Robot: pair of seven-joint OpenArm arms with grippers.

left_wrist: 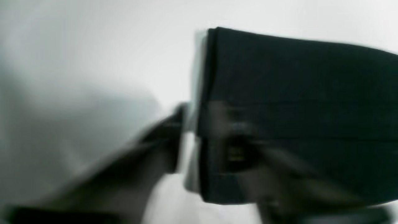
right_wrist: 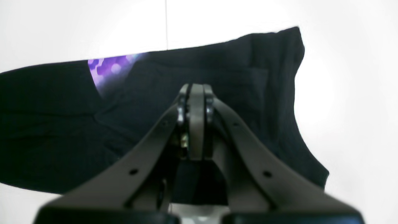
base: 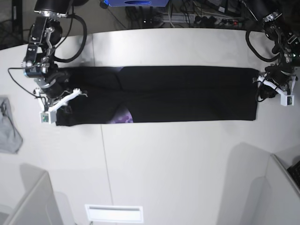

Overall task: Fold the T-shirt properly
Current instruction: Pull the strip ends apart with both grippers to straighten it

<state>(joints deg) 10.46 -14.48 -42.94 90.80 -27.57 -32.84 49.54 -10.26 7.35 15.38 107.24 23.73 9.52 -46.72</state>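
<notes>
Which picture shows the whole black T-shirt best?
The base view: the T-shirt lies there as one long folded strip, end to end. The right wrist view shows one end with some purple print; the left wrist view shows a blurred end.

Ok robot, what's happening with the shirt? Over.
Right tool shut over shirt. Left tool at its other end, grip unclear. Shirt a long flat band. Nothing in the way.
</notes>
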